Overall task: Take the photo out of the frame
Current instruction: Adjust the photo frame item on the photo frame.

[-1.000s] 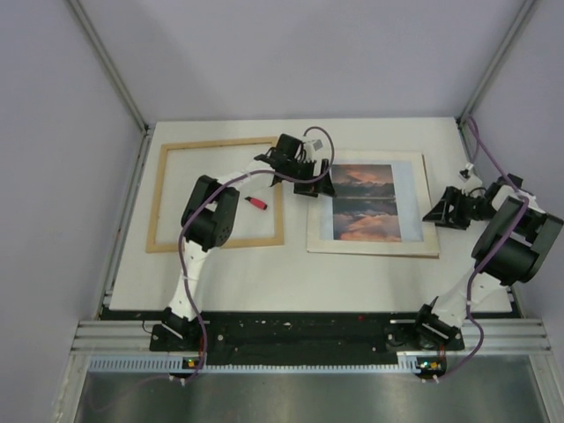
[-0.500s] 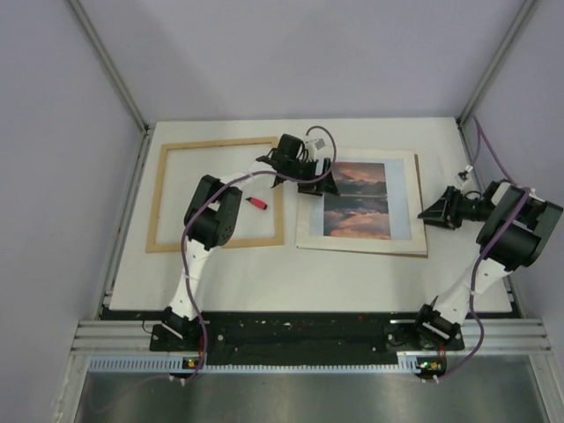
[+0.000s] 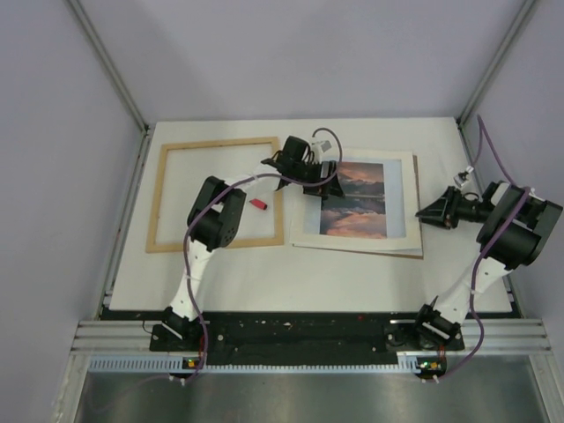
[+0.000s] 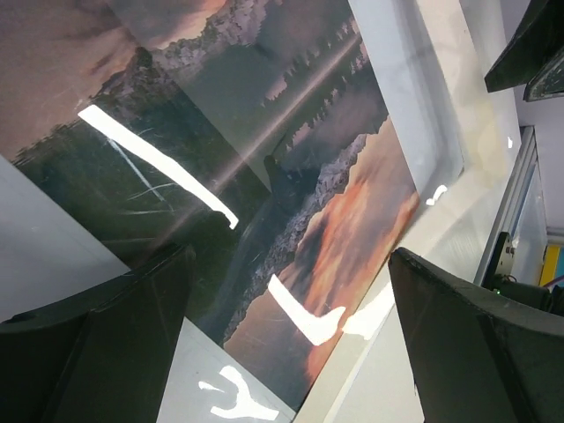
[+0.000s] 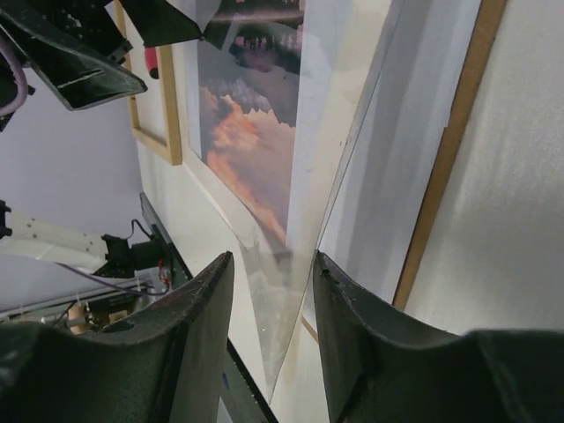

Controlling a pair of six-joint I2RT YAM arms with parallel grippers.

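The photo point(image 3: 357, 198), an orange-and-blue sunset on a white sheet, lies right of centre on a brown backing board point(image 5: 451, 150), outside the frame. The empty light-wood frame point(image 3: 220, 143) lies to its left. My left gripper point(image 3: 315, 174) hovers open over the photo's left edge, and the glossy print point(image 4: 264, 132) fills its wrist view between wide-set fingers point(image 4: 106, 344). My right gripper point(image 3: 434, 211) is at the stack's right edge. In its wrist view the jaws point(image 5: 273, 264) are narrowed but apart, with the lifted corner of a clear sheet point(image 5: 291, 317) between them.
A small red object point(image 3: 259, 204) lies inside the frame near its right rail. The frame's corner point(image 5: 172, 132) shows beyond the photo point(image 5: 256, 132). Grey walls close in the table on three sides, and a metal rail point(image 3: 308, 335) runs along the near edge.
The photo and its board have slid left towards the frame. My right gripper followed it left and its jaws narrowed around the clear sheet's corner. The left gripper stayed wide open.
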